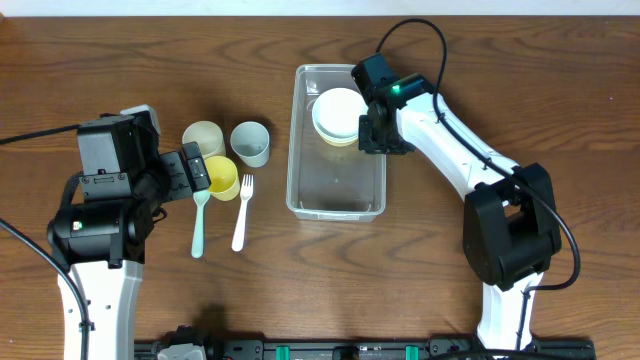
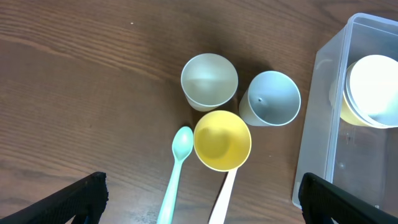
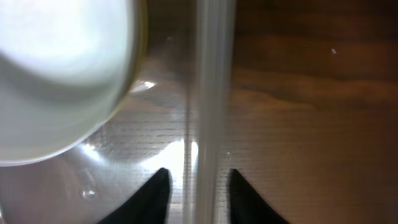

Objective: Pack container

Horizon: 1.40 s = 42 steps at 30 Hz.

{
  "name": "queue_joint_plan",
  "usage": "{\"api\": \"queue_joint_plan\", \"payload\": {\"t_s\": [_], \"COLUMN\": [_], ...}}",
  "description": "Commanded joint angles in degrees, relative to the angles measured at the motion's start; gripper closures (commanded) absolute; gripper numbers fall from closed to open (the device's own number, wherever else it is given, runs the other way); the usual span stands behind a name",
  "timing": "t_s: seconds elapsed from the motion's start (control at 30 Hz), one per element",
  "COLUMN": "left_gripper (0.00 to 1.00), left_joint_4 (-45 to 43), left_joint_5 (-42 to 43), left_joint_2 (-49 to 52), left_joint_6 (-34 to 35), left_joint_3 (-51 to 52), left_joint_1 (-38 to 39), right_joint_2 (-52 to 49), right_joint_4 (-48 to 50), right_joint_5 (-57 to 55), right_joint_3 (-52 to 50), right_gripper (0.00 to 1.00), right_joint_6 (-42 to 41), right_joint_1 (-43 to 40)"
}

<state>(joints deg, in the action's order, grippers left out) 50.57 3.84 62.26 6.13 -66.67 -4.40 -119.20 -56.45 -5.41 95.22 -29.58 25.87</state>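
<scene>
Overhead view of a wooden desk [image 1: 120,60], with two robot arms reaching in from the lower edge of the frame. Nearest that edge, left of centre, a mint spoon [image 1: 199,222] and a white fork [image 1: 242,210] lie side by side, handles toward the bottom. Just above them stands a yellow cup [image 1: 221,177]. The left pincer [image 1: 198,170] is close beside it on its left, fingers spread wide (the left wrist view shows them at its two bottom corners, holding nothing). Higher up, a cream cup [image 1: 203,138] and a pale blue cup [image 1: 250,142] stand close together.

The container [image 1: 336,190], clear and rectangular, sits at centre frame, its long side running up the picture. In its upper end a white bowl [image 1: 340,108] rests nested in a yellow bowl [image 1: 336,141]. The right pincer [image 1: 374,138] straddles the container's right-hand wall beside the bowls. In the right wrist view its fingertips [image 3: 158,194] stand close on either side of that wall, but I cannot tell whether they press it.
</scene>
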Motion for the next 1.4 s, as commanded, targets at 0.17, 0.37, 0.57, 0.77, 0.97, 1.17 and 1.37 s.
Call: {"api": "queue_joint_plan", "payload": {"t_s": [0.17,0.37,0.57,0.77,0.97,1.17,1.37], "left_gripper": [0.02,0.02,0.02,0.02,0.02,0.02,0.02], "left_joint_4": [-0.04,-0.04,-0.04,-0.04,-0.04,-0.04,-0.04], "left_joint_5": [-0.92,-0.92,-0.92,-0.92,-0.92,-0.90,-0.90], "left_joint_2": [-0.09,-0.09,-0.09,-0.09,-0.09,-0.09,-0.09], "left_joint_6": [-0.52,-0.52,-0.52,-0.52,-0.52,-0.52,-0.50], "left_joint_3": [-1.16,-1.16,-1.16,-1.16,-1.16,-1.16,-1.16], "left_joint_1": [-0.20,-0.20,-0.20,-0.20,-0.20,-0.20,-0.20], "right_joint_2": [0.04,0.04,0.07,0.07,0.04,0.04,0.04], "right_joint_4": [-8.35,-11.91,-7.58,-3.65,-1.49,2.40,4.70], "right_joint_5": [-0.57,-0.92,-1.46,-3.08,-6.80,-5.66,-3.52], "right_joint_3": [0.20,0.20,0.24,0.24,0.24,0.24,0.24], "right_gripper": [0.92,0.89,0.74,0.78,0.77,0.79,0.79], "right_joint_6": [-11.72,-11.26,-0.48,7.67,12.66,24.87,32.17], "right_joint_1": [-6.08,-8.90,-8.98,-10.49,-12.11,-12.94,-12.83]}}
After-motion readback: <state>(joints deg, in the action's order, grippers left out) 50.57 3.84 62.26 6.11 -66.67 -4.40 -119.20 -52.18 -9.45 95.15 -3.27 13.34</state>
